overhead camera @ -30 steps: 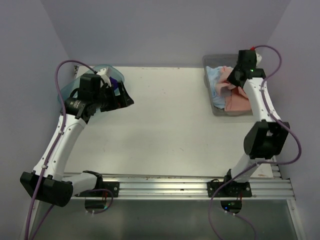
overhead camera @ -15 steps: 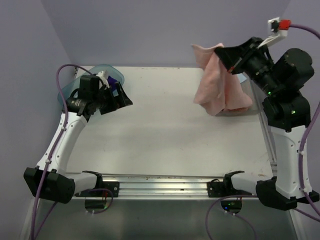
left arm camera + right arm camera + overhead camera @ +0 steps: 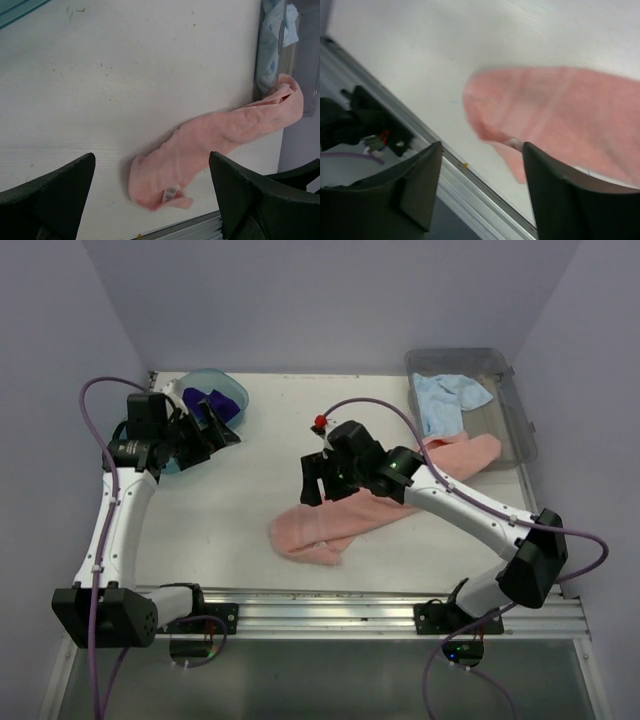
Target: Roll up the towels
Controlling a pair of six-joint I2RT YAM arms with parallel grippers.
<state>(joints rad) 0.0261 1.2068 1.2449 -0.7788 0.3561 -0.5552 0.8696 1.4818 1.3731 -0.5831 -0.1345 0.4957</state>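
The pink towel [image 3: 340, 525] lies in a long crumpled strip across the tabletop [image 3: 300, 420], from the grey bin [image 3: 520, 425] at the far right corner toward the near edge's middle; the right pincer [image 3: 316, 480] hovers over it, spread, empty; the left pincer [image 3: 222, 425], spread and empty, hangs by the teal tub [image 3: 237, 395] holding the purple towel [image 3: 205, 400].

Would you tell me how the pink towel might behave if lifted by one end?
The pink towel lies limp and creased along the table, so probably floppy: lifted, it would likely sag and trail. Pushed, it would probably bunch rather than slide.
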